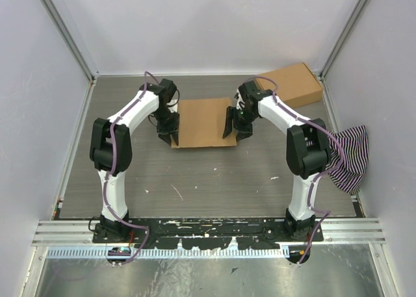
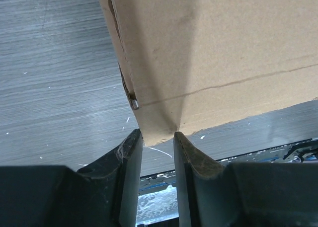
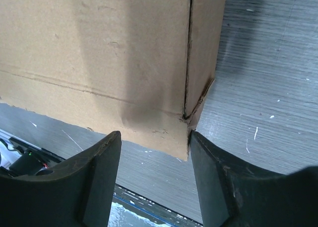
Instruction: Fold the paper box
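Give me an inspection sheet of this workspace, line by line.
Surface: grey wood-grain table, with white flecks.
Job's things: paper box, brown, at centre between both hands.
Clutter: brown carton at far right; striped cloth by the right wall.
Hands: left hand and right hand open, each at a near corner of the box; contact unclear.
Cables: purple cables along both arms.
Surroundings: white walls; metal rail at near edge.

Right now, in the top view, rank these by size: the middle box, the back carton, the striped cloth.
1. Middle box
2. Back carton and striped cloth: look about equal, so not ranked.
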You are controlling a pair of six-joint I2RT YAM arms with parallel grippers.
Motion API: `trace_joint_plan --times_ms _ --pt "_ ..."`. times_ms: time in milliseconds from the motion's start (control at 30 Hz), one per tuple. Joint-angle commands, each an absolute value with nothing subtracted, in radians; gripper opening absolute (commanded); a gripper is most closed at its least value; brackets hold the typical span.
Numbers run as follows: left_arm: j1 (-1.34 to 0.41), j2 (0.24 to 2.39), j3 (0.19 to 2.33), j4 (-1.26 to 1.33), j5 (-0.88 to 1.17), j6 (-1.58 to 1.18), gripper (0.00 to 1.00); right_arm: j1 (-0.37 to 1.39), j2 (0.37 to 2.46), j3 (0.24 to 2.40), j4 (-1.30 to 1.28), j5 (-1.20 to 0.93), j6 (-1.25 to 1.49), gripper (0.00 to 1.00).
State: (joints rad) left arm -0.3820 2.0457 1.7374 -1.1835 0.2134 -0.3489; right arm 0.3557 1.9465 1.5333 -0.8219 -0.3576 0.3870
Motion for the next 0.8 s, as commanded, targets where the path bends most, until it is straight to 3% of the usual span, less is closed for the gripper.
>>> trace_joint_plan --times_ms 0,300,767 --pt "-0.389 2.076 1.717 -1.107 0.330 -0.369 0.37 0.373 1.955 1.571 -0.771 -0.431 0.388 0.62" --pt "-0.381 2.088 1.696 -1.080 0.358 -0.377 0.36 0.374 1.953 1.579 -0.770 -0.409 0.390 0.61" --pt "-0.331 2.030 1.746 -1.127 0.587 -0.407 0.33 0.360 1.901 1.620 -0.783 -0.507 0.414 0.67"
